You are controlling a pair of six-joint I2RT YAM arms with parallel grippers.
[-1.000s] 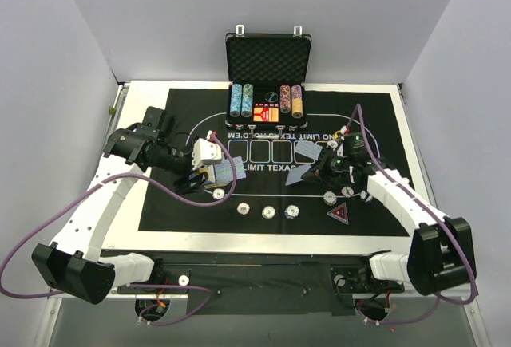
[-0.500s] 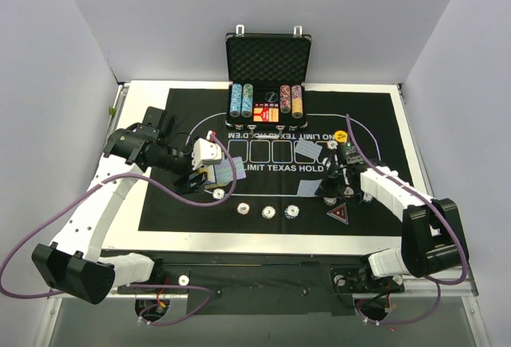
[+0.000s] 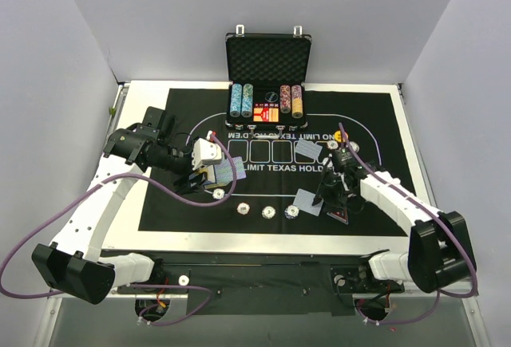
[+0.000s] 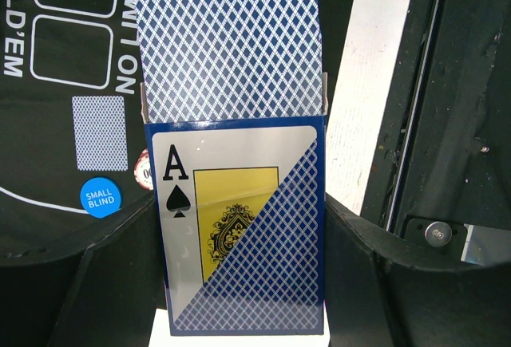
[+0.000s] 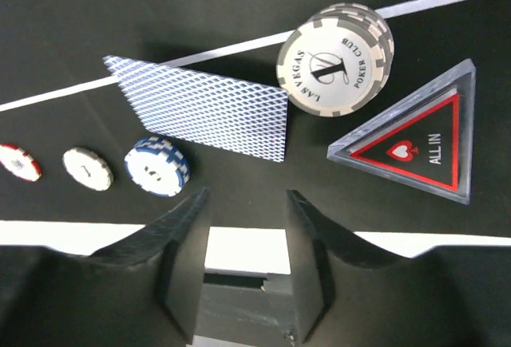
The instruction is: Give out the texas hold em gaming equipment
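My left gripper [image 3: 209, 176] is shut on the card deck [image 4: 239, 227], an ace-of-spades box with blue-backed cards sticking out of its top. My right gripper [image 5: 243, 195] is open and empty, just on the near side of a blue-backed card [image 5: 204, 117] lying face down on the mat; this card also shows in the top view [image 3: 307, 202]. Beside it are a stack of grey-striped chips [image 5: 334, 60] and the black-red triangular marker [image 5: 415, 147]. A blue chip [image 5: 156, 167], a white chip [image 5: 88, 167] and a red chip [image 5: 16, 162] lie in a row to the left. Another card [image 3: 308, 150] lies mid-mat.
The open black case [image 3: 267, 60] with chip columns stands at the back of the black lettered mat [image 3: 160, 203]. In the left wrist view a face-down card [image 4: 100, 132] and a blue "small blind" disc [image 4: 100, 197] lie on the mat. The table's white edge [image 4: 359, 124] runs close by.
My right gripper carried a card from mid-mat toward the near edge, laid it beside the blue chip and let go. The left arm has not moved.
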